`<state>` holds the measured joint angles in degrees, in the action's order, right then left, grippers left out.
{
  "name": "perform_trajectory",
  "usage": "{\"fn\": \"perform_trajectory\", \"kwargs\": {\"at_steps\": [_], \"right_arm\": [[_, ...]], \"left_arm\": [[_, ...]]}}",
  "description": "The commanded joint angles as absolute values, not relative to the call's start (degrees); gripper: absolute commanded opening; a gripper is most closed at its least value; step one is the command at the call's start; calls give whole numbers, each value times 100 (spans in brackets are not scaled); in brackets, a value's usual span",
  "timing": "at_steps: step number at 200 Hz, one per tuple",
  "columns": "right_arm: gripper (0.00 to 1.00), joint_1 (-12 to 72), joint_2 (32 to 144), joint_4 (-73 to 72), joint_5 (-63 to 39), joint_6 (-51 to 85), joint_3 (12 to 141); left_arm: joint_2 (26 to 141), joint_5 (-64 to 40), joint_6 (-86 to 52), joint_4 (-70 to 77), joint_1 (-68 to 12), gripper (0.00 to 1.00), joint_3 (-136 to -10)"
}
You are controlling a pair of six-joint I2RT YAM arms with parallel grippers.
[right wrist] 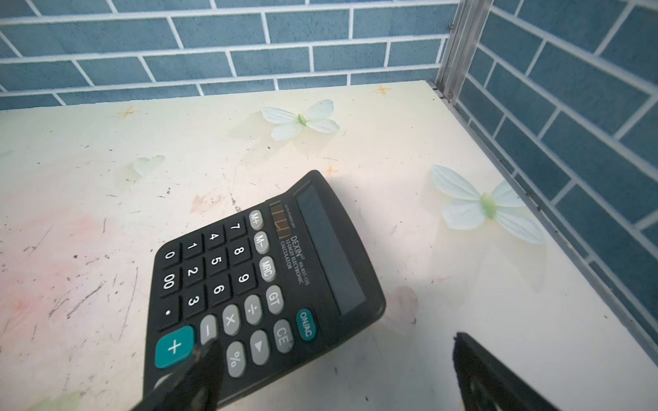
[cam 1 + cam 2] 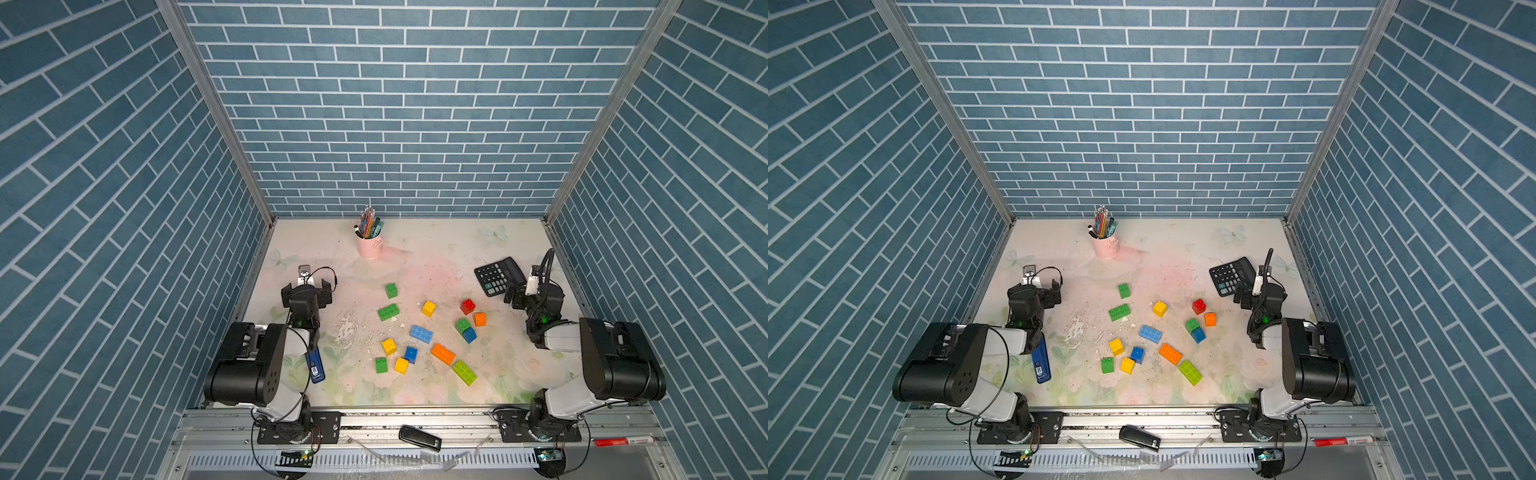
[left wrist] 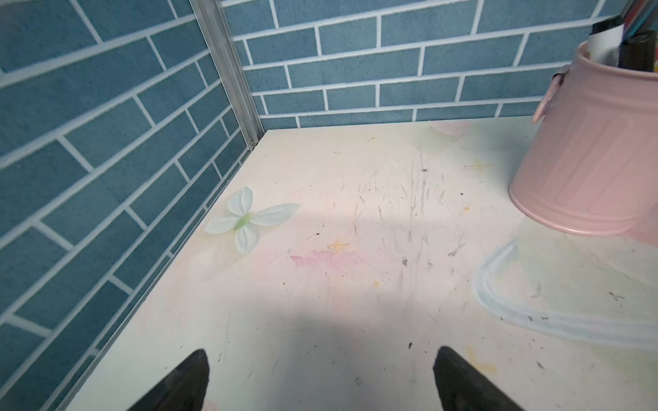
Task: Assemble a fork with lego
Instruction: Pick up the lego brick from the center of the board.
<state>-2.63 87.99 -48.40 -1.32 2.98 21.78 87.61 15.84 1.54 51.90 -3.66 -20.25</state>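
**Bench robot poised, fork not yet begun.** Both arms wait at the edges of a flower-printed table (image 2: 436, 266). The left gripper (image 3: 322, 370), at 9 o'clock, has its jaws spread wide with nothing between them but bare tabletop. The right gripper (image 1: 334, 343), at 3 o'clock, is equally wide and empty, one finger hanging over the keys of a black calculator (image 1: 256, 284) lying at 2 o'clock.

The lego bricks (image 2: 421, 333) lie scattered studs-up from the table's centre out toward 5 o'clock, well apart from either arm. Most are plainly loose. A green brick (image 2: 462, 324) and a blue brick (image 2: 469, 335) touch at 4 o'clock, and whether they are pressed together cannot be told. A pink pencil cup (image 2: 370, 245) stands at 11 o'clock, clear of the work.

The first job looks to be picking an oblong piece for the handle. The orange oblong brick (image 2: 443, 354) and lime oblong brick (image 2: 464, 372) lie near each other at 5 o'clock, within the right arm's side. The green oblong brick (image 2: 388, 311), just toward 9 o'clock of centre, suits the left.

Doing it well likely means lifting the right gripper clear of the calculator first. Next comes a descent from straight above, wrist turned so the jaws close across the brick's narrow width, on a piece with open space on both sides. Pressing studs home will probably want the other arm steadying the lower brick flat.
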Motion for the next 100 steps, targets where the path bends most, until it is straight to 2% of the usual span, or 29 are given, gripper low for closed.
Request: {"fn": "perform_trajectory", "kwargs": {"at_steps": [1, 100], "right_arm": [[99, -281, 8820, -4882, -122, 216, 2268], [99, -299, 8833, -4854, -114, 229, 2285]], "left_arm": [[8744, 1626, 174, 5169, -387, 99, -2104], [8754, 1626, 176, 5172, -387, 100, -2101]]}}
